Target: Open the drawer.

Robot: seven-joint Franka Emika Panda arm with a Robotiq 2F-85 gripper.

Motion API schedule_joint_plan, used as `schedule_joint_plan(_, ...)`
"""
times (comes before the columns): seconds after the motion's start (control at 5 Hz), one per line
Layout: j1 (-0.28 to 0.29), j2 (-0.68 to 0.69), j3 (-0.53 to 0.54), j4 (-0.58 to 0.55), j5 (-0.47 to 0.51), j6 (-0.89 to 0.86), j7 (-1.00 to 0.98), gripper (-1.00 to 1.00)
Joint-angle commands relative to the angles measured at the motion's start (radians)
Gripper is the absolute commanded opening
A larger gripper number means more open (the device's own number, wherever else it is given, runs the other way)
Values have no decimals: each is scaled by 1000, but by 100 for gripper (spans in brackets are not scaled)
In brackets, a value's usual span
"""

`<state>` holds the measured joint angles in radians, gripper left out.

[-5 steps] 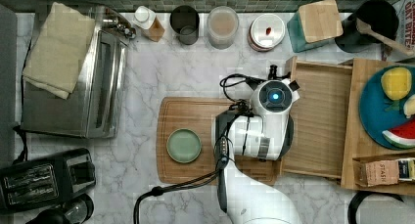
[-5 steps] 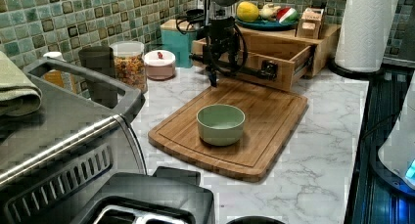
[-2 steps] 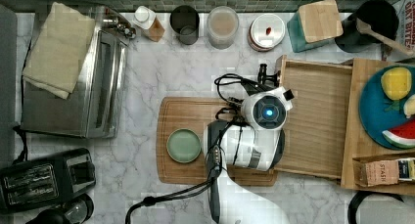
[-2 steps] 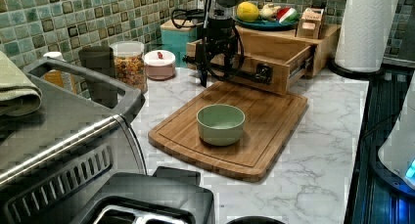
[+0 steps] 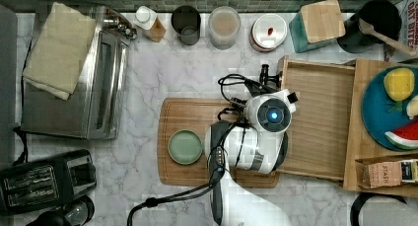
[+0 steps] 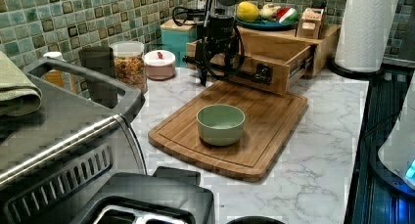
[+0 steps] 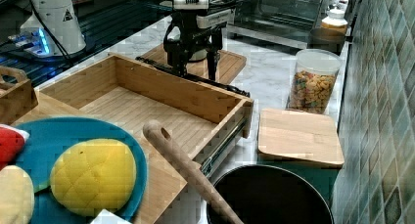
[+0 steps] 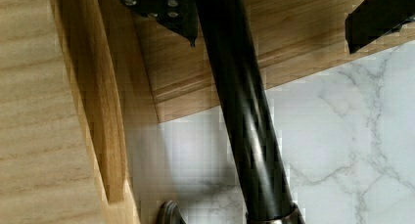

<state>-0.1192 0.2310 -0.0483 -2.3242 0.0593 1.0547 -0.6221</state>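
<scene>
In the top view the drawer (image 5: 315,120) stood drawn well out over the desk (image 5: 148,88); the right view had the gripper (image 7: 196,62) at its handle (image 7: 195,79); in the wrist view the fingers (image 8: 161,4) seemingly straddled the bar loosely, so only a release and retreat seemed left.

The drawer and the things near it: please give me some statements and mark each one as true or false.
1. The drawer is pulled far out of its wooden box unit. True.
2. Cutlery lies inside the drawer. False: its inside shows bare wood.
3. The gripper is at the black bar handle on the drawer's front. True.
4. The green bowl stands inside the drawer. False: it stands on the cutting board.
5. A blue plate with fruit rests on top of the box unit. True.
6. The wrist view shows a finger on only one side of the handle. False: a finger stands on each side.
</scene>
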Motion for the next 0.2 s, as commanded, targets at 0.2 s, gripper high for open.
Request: schedule_joint_plan(0.2, 75, -65, 100, -32, 44, 9, 45, 100)
